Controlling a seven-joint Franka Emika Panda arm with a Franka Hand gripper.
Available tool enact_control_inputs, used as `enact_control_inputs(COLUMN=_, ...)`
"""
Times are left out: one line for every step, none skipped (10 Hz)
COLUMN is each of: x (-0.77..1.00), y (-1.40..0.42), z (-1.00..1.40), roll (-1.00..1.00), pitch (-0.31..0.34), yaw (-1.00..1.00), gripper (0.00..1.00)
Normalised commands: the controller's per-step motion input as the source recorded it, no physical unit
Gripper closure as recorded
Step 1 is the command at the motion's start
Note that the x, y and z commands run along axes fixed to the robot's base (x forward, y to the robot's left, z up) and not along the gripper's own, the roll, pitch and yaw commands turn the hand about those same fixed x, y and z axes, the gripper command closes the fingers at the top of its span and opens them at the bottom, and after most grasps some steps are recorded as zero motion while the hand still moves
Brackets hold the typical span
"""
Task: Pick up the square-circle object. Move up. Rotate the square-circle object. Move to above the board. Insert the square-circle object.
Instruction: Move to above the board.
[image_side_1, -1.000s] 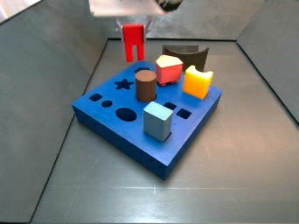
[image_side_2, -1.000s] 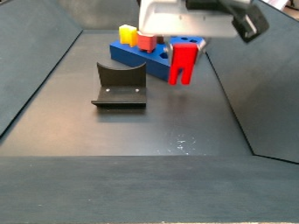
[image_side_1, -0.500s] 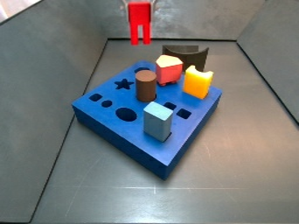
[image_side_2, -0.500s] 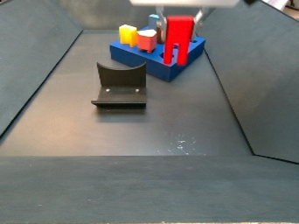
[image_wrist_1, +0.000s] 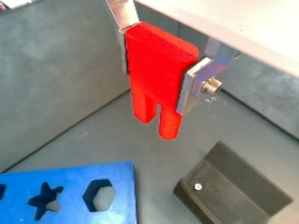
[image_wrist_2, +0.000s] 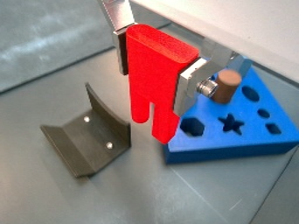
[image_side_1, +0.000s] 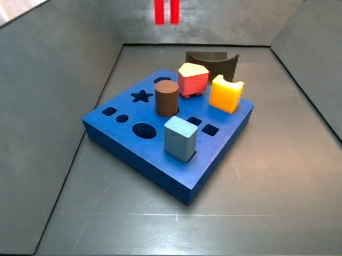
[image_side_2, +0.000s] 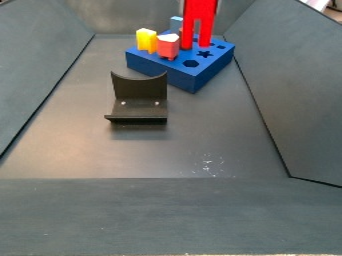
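My gripper (image_wrist_1: 159, 61) is shut on the square-circle object (image_wrist_1: 158, 77), a bright-red block with two prong-like legs hanging down; both wrist views (image_wrist_2: 155, 83) show silver fingers clamping its upper part. In one side view only the legs show, in the other also the lower body, at the frame's upper edge (image_side_1: 166, 12) (image_side_2: 199, 22), high in the air; the gripper is out of frame there. The board (image_side_1: 134, 135), a thick blue slab with star and round holes, lies below and also shows in the wrist views (image_wrist_1: 65, 194) (image_wrist_2: 233, 140).
On the board stand a brown cylinder (image_side_1: 166, 98), a red-and-white faceted block (image_side_1: 195, 78), a yellow block (image_side_1: 227, 94) and a light-blue block (image_side_1: 181, 138). The dark fixture (image_side_2: 136, 97) stands on the floor beside the board. Grey walls enclose the floor.
The gripper has risen with the red block; the block's body has left one side view upward, only the legs still showing there. Nothing on the board moved.
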Motion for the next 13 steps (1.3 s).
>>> enact_control_inputs(x=0.12, y=-0.03, z=1.0, roll=-0.1, pitch=0.068, yaw=0.01, gripper=1.0)
enact_control_inputs(x=0.1, y=-0.03, z=1.0, roll=-0.09, pitch=0.069, yaw=0.01, gripper=1.0)
enact_control_inputs(x=0.09, y=-0.03, z=1.0, roll=-0.09, pitch=0.07, yaw=0.02, gripper=1.0)
enact_control_inputs(x=0.08, y=-0.03, z=1.0, roll=-0.08, pitch=0.07, yaw=0.02, gripper=1.0)
enact_control_inputs(x=0.06, y=-0.02, z=0.83, roll=-0.08, pitch=0.072, yaw=0.02, gripper=1.0)
enact_control_inputs(x=0.04, y=-0.01, z=0.72, roll=-0.07, pitch=0.075, yaw=0.02, gripper=1.0)
enact_control_inputs(x=0.03, y=0.0, z=0.5, roll=-0.07, pitch=0.077, yaw=0.03, gripper=1.0)
enact_control_inputs(x=0.02, y=0.0, z=0.39, roll=-0.07, pitch=0.078, yaw=0.03, gripper=1.0)
enact_control_inputs(x=-0.05, y=-1.0, z=0.06, roll=0.32, pitch=0.353, yaw=-0.34, gripper=1.0)
enact_control_inputs(x=-0.04, y=-1.0, z=0.02, roll=0.33, pitch=0.315, yaw=-0.31, gripper=1.0)
enact_control_inputs(x=-0.04, y=-1.0, z=0.04, roll=0.31, pitch=0.251, yaw=-0.18, gripper=1.0)
enact_control_inputs(x=-0.03, y=-1.0, z=0.04, roll=0.16, pitch=0.192, yaw=-0.08, gripper=1.0)
enact_control_inputs(x=-0.03, y=-1.0, z=0.04, roll=0.13, pitch=0.164, yaw=-0.05, gripper=1.0)
